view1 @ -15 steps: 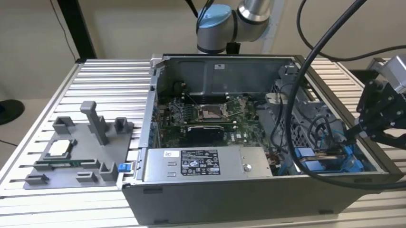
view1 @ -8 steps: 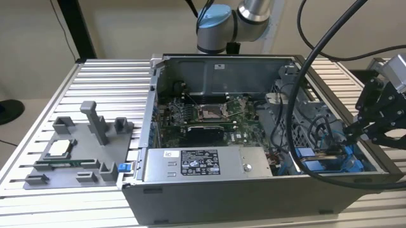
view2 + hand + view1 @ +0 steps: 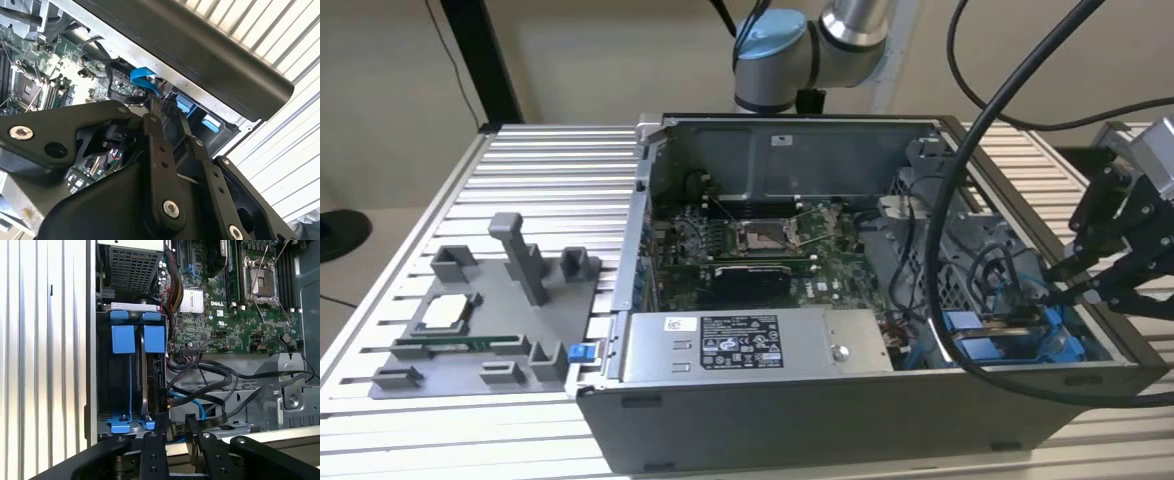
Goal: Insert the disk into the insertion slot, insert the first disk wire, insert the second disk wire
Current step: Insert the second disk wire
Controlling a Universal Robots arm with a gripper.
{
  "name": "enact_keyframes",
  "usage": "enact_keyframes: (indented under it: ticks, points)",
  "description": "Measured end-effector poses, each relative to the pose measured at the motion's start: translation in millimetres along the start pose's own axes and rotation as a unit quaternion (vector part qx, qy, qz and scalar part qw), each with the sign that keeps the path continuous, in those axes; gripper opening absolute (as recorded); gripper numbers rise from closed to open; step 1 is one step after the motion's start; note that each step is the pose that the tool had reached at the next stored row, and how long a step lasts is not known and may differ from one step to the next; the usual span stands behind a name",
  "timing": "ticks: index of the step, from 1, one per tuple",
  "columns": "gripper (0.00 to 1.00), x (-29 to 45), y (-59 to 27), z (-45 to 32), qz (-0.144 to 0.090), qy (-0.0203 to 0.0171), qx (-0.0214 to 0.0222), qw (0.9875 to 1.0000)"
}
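The disk [image 3: 149, 382] stands on edge in its blue carrier inside the insertion slot [image 3: 106, 390], a grey metal bay with blue fittings. In the exterior view the disk [image 3: 998, 335] lies in the slot [image 3: 1075, 348] at the case's corner on the exterior view's right. My gripper [image 3: 173, 428] sits at the disk's cable end, fingers close together on the end of a blue disk wire [image 3: 199, 409]. In the second wrist view the gripper [image 3: 167, 111] meets the blue wire [image 3: 144, 77] at its tips. My gripper [image 3: 1091, 290] hangs over the case's edge beside the slot.
A labelled power-supply box [image 3: 747, 345] lies along the case front, with the motherboard [image 3: 747, 240] behind it. A perforated cage [image 3: 134, 270] and loose black cables [image 3: 220, 375] border the bay. A thick black cable [image 3: 947, 200] arcs over the case. A grey fixture [image 3: 480, 320] stands on the ribbed table.
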State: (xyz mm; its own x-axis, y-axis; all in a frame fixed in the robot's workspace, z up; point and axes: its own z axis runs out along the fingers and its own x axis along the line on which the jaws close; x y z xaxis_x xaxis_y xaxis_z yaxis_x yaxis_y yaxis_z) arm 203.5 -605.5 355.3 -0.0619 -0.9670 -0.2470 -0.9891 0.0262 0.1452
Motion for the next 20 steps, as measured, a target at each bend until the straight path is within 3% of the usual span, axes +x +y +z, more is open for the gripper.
enact_keyframes:
  ticks: [14, 16, 19, 20]
  points:
    - [1.00, 4.7, -0.7, 3.1, -0.003, 0.0001, 0.0005, 1.0000]
    - [1.00, 5.0, -0.7, 3.7, -0.006, 0.0001, 0.0037, 1.0000]
    - [1.00, 4.9, -0.8, 3.8, -0.010, 0.0004, 0.0119, 0.9999]
    - [1.00, 4.9, -0.9, 3.7, -0.011, 0.0003, 0.0124, 0.9999]
